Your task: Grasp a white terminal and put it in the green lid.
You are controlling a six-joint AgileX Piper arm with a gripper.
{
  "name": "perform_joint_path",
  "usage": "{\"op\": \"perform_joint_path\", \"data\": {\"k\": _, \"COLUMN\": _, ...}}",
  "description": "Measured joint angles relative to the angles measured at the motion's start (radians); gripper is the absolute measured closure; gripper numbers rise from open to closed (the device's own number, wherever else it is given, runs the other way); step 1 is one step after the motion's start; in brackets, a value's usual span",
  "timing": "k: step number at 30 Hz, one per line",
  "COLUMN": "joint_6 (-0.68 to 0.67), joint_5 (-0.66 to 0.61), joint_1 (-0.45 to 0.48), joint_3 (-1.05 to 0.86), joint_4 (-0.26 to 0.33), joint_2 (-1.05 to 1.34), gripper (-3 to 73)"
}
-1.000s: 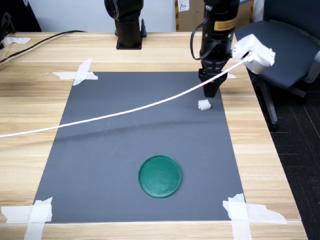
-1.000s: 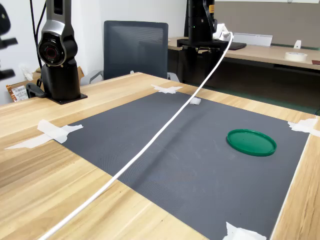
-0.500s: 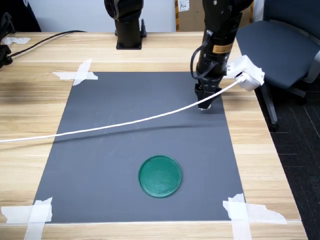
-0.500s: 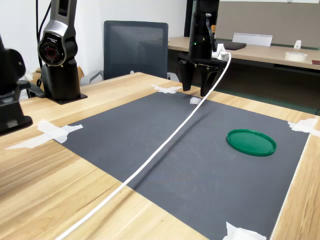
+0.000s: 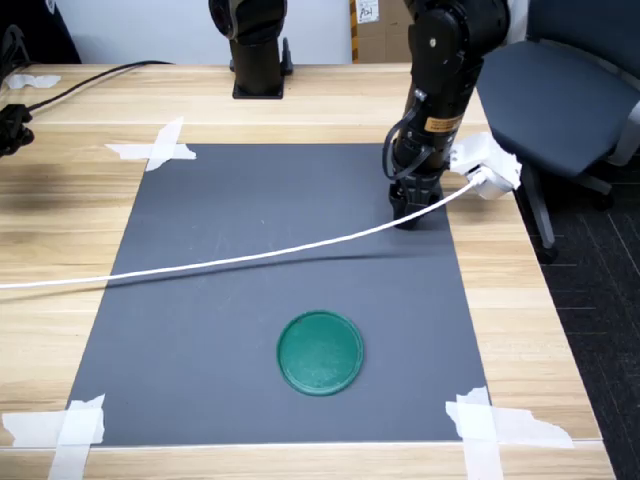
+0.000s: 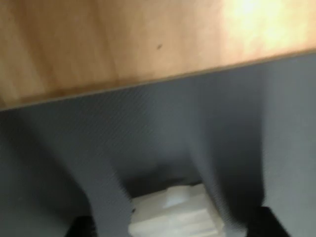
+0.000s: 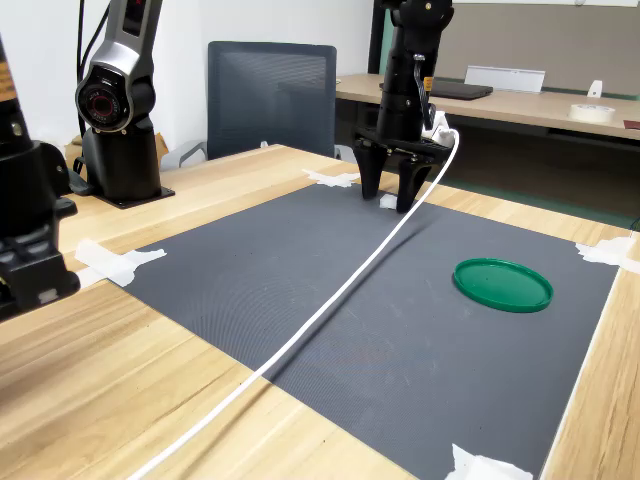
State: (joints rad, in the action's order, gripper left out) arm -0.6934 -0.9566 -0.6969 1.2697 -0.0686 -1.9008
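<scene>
Fingers straddle white terminal, apart; green lid well apart

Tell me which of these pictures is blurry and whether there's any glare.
The wrist view is soft and out of focus, the white terminal smeared, with a bright glare patch on the wood; both exterior views are sharp and evenly lit, the green lid crisp.

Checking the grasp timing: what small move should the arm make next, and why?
Probably close the jaws. The gripper stands low on the gray mat, its jaws apart on either side of the white terminal, which lies on the mat, far from the green lid.
</scene>
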Motion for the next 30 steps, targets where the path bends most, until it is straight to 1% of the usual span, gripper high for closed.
{"op": "perform_joint_path", "data": {"k": 2, "joint_6": 0.0, "joint_5": 0.002, "joint_1": 0.0, "joint_3": 0.0, "joint_4": 0.0, "joint_2": 0.0, "gripper": 19.9}}
{"op": "perform_joint_path", "data": {"k": 6, "joint_6": 0.001, "joint_5": 0.01, "joint_1": 0.0, "joint_3": 0.0, "joint_4": 0.0, "joint_2": -0.004, "gripper": 34.3}}
{"op": "perform_joint_path", "data": {"k": 9, "joint_6": 0.003, "joint_5": 0.01, "joint_1": 0.0, "joint_3": 0.001, "joint_4": 0.0, "joint_2": -0.006, "gripper": 43.5}}
{"op": "perform_joint_path", "data": {"k": 18, "joint_6": 0.004, "joint_5": 0.01, "joint_1": 0.0, "joint_3": 0.001, "joint_4": 0.0, "joint_2": -0.002, "gripper": 43.5}}
{"op": "perform_joint_path", "data": {"k": 22, "joint_6": 0.005, "joint_5": 0.011, "joint_1": 0.006, "joint_3": 0.001, "joint_4": 0.005, "joint_2": 0.035, "gripper": 43.5}}
{"op": "perform_joint_path", "data": {"k": 24, "joint_6": 0.005, "joint_5": 0.011, "joint_1": 0.022, "joint_3": 0.001, "joint_4": 0.025, "joint_2": 0.067, "gripper": 43.5}}
{"op": "perform_joint_path", "data": {"k": 27, "joint_6": 0.0, "joint_5": 0.012, "joint_1": 0.07, "joint_3": 0.001, "joint_4": 0.063, "joint_2": 0.129, "gripper": 43.5}}
{"op": "perform_joint_path", "data": {"k": 30, "joint_6": -0.011, "joint_5": 0.001, "joint_1": 0.126, "joint_3": 0.001, "joint_4": 0.079, "joint_2": 0.19, "gripper": 43.5}}
